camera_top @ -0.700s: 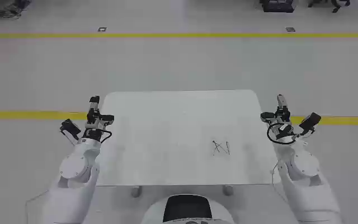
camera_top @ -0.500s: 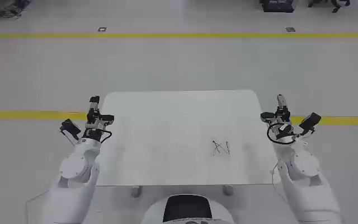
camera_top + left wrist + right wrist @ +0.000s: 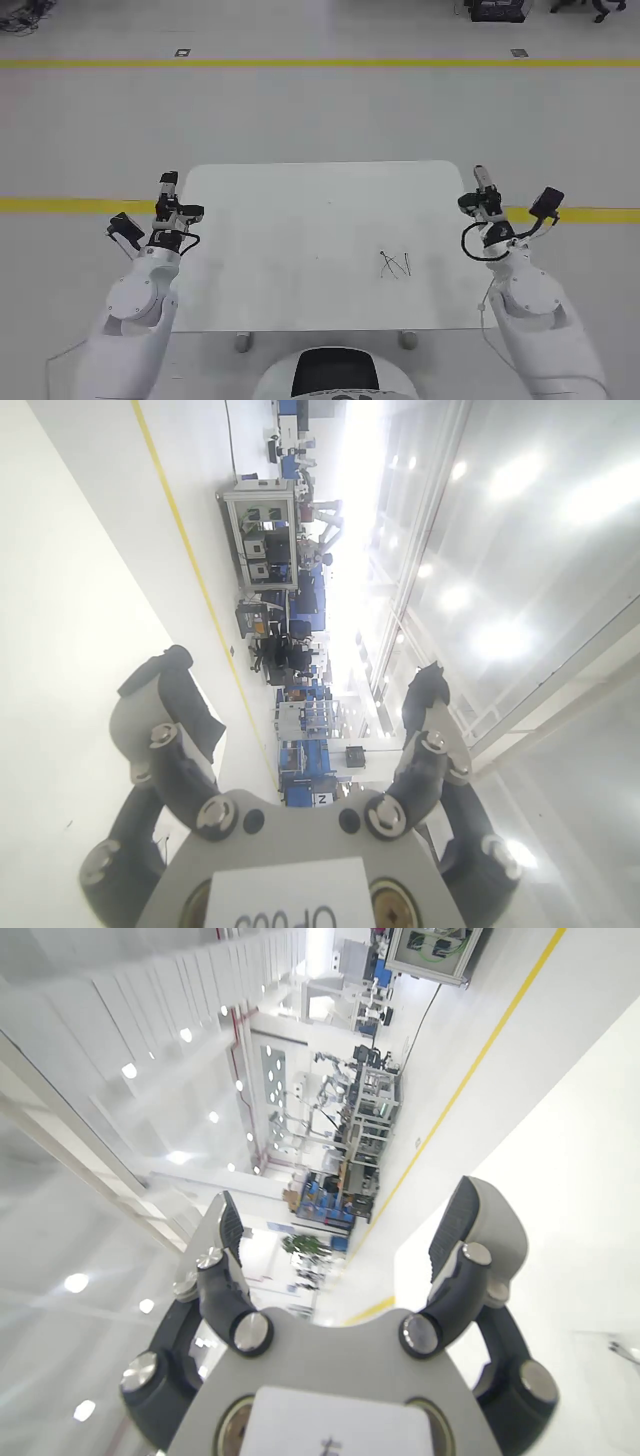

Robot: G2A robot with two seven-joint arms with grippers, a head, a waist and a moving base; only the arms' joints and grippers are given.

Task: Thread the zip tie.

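A few thin dark zip ties (image 3: 395, 264) lie crossed on the white table (image 3: 320, 215), toward its front right; in the right wrist view one tip of the zip ties (image 3: 617, 1348) shows on the tabletop. My left gripper (image 3: 167, 180) hangs just off the table's left edge, and the left wrist view shows that gripper (image 3: 300, 665) open and holding nothing. At the table's right edge my right gripper (image 3: 481, 176) is raised; seen from its own wrist camera this gripper (image 3: 345, 1193) is open and bare. Both grippers point away from me, well apart from the zip ties.
Grey floor with yellow lines (image 3: 320, 63) surrounds the table. Distant racks and workstations (image 3: 265, 540) stand across the hall. The tabletop around the zip ties is bare white surface.
My right arm has swung a little inward, bringing its gripper from beyond the table's right edge to over that edge. The left arm and the zip ties have not moved.
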